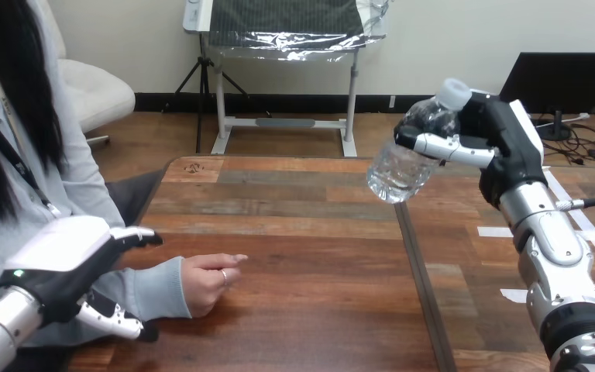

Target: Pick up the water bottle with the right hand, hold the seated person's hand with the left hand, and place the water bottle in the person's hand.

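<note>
I see right hand (496, 139) curled round water bottle (410, 159), raised far right | left hand (66, 260) fingers relaxed, holding nothing, near left | person's hand (211, 279) just beside it on table (318, 310)

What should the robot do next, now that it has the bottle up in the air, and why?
Probably ease the left robot hand forward to the person's hand. The right robot hand already grips the water bottle above the table, while the person's hand rests loosely curled on the table and the left robot hand sits open by the sleeve, not holding it.
</note>
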Controlling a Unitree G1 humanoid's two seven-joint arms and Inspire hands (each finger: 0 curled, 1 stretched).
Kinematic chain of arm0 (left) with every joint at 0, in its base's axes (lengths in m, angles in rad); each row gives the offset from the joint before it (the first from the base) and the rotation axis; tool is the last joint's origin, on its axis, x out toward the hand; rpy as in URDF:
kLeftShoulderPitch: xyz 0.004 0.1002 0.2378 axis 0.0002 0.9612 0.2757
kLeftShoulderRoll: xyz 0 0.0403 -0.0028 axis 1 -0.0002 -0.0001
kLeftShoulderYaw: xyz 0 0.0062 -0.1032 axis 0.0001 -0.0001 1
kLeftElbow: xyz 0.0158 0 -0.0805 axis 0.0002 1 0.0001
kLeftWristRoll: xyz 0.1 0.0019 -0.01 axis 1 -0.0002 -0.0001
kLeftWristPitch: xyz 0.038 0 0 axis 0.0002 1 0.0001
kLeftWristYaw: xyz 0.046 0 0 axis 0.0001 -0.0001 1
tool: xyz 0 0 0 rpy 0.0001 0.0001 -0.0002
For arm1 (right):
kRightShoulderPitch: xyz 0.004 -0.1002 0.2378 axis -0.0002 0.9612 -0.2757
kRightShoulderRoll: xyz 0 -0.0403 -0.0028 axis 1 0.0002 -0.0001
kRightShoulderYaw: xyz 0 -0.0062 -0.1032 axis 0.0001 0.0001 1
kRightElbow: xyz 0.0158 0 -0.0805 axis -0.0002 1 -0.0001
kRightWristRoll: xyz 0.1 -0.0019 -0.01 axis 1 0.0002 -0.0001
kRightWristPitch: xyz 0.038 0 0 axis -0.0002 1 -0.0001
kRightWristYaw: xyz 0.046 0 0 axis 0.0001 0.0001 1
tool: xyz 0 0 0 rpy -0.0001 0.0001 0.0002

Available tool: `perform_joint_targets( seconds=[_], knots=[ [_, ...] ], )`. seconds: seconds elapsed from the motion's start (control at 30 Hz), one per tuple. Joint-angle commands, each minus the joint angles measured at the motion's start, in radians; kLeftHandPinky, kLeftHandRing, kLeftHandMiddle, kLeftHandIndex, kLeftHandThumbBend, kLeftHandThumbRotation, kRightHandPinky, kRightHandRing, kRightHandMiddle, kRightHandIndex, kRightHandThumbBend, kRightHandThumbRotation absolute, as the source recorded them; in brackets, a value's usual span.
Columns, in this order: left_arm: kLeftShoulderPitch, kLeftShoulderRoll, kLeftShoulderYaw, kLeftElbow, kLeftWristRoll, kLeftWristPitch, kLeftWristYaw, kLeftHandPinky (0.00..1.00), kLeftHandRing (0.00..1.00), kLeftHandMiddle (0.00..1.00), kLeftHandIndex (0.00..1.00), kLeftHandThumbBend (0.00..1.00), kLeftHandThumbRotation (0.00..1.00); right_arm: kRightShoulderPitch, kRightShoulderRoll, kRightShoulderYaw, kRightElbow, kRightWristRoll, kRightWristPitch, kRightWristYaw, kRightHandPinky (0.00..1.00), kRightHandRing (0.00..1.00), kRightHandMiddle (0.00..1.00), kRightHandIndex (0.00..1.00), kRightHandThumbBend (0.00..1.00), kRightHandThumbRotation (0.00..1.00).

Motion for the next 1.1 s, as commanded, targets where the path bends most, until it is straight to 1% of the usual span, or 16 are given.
perform_joint_targets(
  seconds=[0.0,0.13,0.3,0.37,0.43,0.5,0.63,0.83,1.07],
  knots=[
    [-0.109,0.043,-0.043,0.064,0.01,-0.013,0.0,0.78,0.83,0.84,0.84,1.0,0.41,-0.027,-0.02,-0.021,-0.095,0.025,-0.005,0.001,0.16,0.2,0.3,0.39,0.75,0.0],
    [-0.127,0.044,-0.064,0.098,0.016,-0.016,0.006,0.78,0.83,0.84,0.84,1.0,0.42,-0.019,-0.02,-0.022,-0.117,0.032,-0.002,0.011,0.16,0.2,0.3,0.39,0.75,0.0],
    [-0.148,0.043,-0.091,0.141,0.024,-0.021,0.024,0.78,0.82,0.83,0.84,1.0,0.44,-0.007,-0.02,-0.026,-0.148,0.045,0.013,0.02,0.16,0.2,0.31,0.39,0.74,0.0],
    [-0.161,0.04,-0.117,0.175,0.036,-0.027,0.037,0.77,0.82,0.82,0.83,1.0,0.46,0.005,-0.02,-0.028,-0.18,0.048,0.014,0.024,0.16,0.21,0.32,0.39,0.75,0.0],
    [-0.168,0.039,-0.13,0.191,0.041,-0.03,0.044,0.76,0.81,0.82,0.83,1.0,0.46,0.011,-0.021,-0.028,-0.194,0.047,0.011,0.025,0.16,0.2,0.31,0.39,0.75,0.0],
    [-0.17,0.038,-0.135,0.202,0.038,-0.037,0.052,0.76,0.81,0.81,0.83,1.0,0.46,0.016,-0.022,-0.028,-0.203,0.051,0.011,0.03,0.16,0.2,0.31,0.39,0.75,0.0],
    [-0.173,0.037,-0.146,0.209,0.032,-0.033,0.055,0.75,0.8,0.8,0.82,1.0,0.45,0.025,-0.023,-0.028,-0.222,0.057,0.023,0.033,0.15,0.2,0.3,0.39,0.75,0.0],
    [-0.178,0.028,-0.16,0.236,0.024,-0.037,0.066,0.74,0.79,0.79,0.82,1.0,0.44,0.039,-0.018,-0.034,-0.261,0.079,0.064,0.043,0.14,0.19,0.3,0.38,0.76,0.0],
    [-0.172,0.019,-0.174,0.241,0.03,-0.03,0.096,0.71,0.75,0.77,0.8,1.0,0.43,0.061,-0.019,-0.028,-0.302,0.079,0.068,0.045,0.14,0.18,0.3,0.38,0.76,0.0]
  ],
)
